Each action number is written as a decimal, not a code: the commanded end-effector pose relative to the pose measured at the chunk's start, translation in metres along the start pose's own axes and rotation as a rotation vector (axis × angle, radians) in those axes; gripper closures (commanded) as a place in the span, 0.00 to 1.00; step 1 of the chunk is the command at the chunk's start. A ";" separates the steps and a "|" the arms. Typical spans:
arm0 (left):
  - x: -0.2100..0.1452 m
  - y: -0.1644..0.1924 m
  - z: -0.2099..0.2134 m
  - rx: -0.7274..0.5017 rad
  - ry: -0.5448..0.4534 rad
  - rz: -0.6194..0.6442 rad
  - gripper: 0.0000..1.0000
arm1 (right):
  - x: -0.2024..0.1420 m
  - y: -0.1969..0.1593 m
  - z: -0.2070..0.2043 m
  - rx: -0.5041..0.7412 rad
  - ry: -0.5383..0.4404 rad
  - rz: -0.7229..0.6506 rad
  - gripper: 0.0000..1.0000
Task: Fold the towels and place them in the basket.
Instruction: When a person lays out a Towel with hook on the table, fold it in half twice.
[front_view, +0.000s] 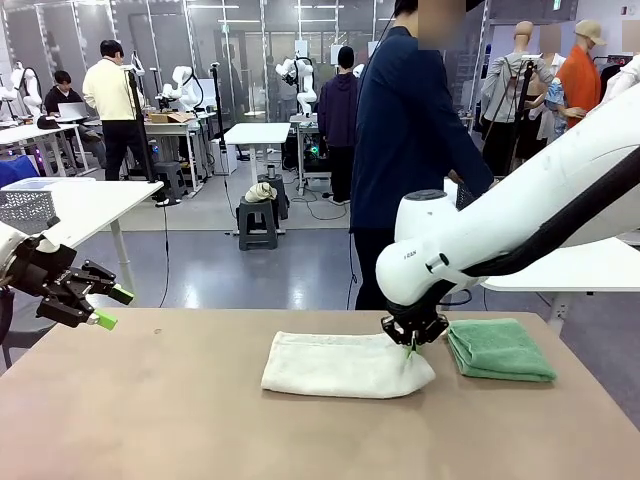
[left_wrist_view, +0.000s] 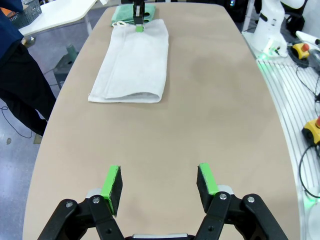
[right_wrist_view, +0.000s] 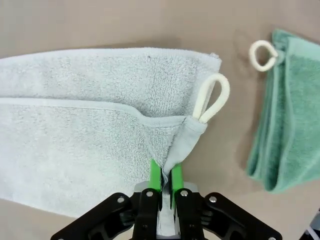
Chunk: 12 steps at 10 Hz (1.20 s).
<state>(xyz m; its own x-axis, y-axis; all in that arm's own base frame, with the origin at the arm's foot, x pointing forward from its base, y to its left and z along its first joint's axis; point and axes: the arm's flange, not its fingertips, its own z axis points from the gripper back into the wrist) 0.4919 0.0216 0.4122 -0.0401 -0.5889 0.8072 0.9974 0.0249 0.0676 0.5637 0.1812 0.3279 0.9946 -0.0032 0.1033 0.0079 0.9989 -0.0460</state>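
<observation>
The cream-white towel (front_view: 345, 364) lies folded lengthwise at the table's (front_view: 150, 420) middle, the folded green towel (front_view: 498, 348) just right of it. The right gripper (right_wrist_view: 166, 176) is pinched shut on the cream towel's right end, near its corner loop (right_wrist_view: 214, 97). The left gripper (left_wrist_view: 159, 186) hangs open and empty at the left. Terry is light and floppy; I judge a corner or edge pinch suits it.

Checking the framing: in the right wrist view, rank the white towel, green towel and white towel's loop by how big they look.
1. white towel
2. green towel, partly cut off
3. white towel's loop
</observation>
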 end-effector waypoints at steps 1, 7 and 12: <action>0.001 0.000 0.000 -0.001 -0.001 -0.002 0.23 | -0.008 0.000 0.021 -0.028 -0.061 -0.023 1.00; 0.001 0.000 0.000 -0.001 -0.001 -0.002 0.23 | 0.023 0.116 0.105 -0.139 0.035 -0.033 1.00; 0.001 0.000 0.000 -0.001 -0.001 -0.002 0.23 | 0.079 0.207 0.070 -0.122 0.181 -0.133 1.00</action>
<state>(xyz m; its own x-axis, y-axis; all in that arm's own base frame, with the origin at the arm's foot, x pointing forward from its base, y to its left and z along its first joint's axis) 0.4921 0.0211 0.4124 -0.0410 -0.5891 0.8070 0.9974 0.0239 0.0681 0.6126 0.3726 0.3874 0.9934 -0.1099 -0.0333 0.1025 0.9793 -0.1743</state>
